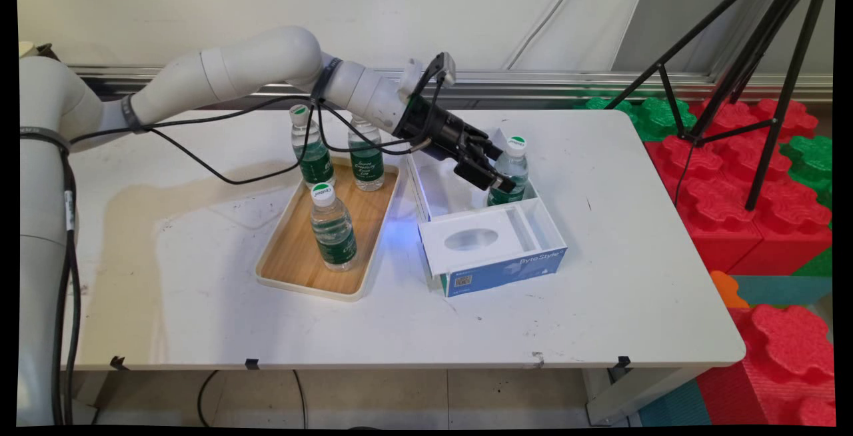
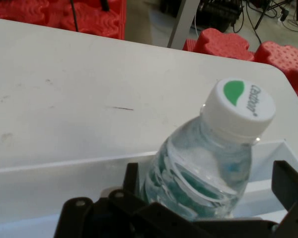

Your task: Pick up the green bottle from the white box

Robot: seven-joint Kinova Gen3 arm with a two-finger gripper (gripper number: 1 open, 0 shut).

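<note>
Four water bottles stand on the white counter, and the white box with the blue front serves as the landmark. One bottle stands upright inside the box, in its far right corner, white cap with a green mark on top. The end effector reaches into the box from the left, its black fingers set on either side of this bottle's body; they are wide open, not yet closed around it. The box's near part is covered by a white panel with an oval opening. Just left of the box lies a wooden tray with a cream rim, carrying the other three bottles: two at its far end and one nearer the front. Right of the box, beyond the counter's edge, red and green foam blocks and a black tripod stand.
</note>
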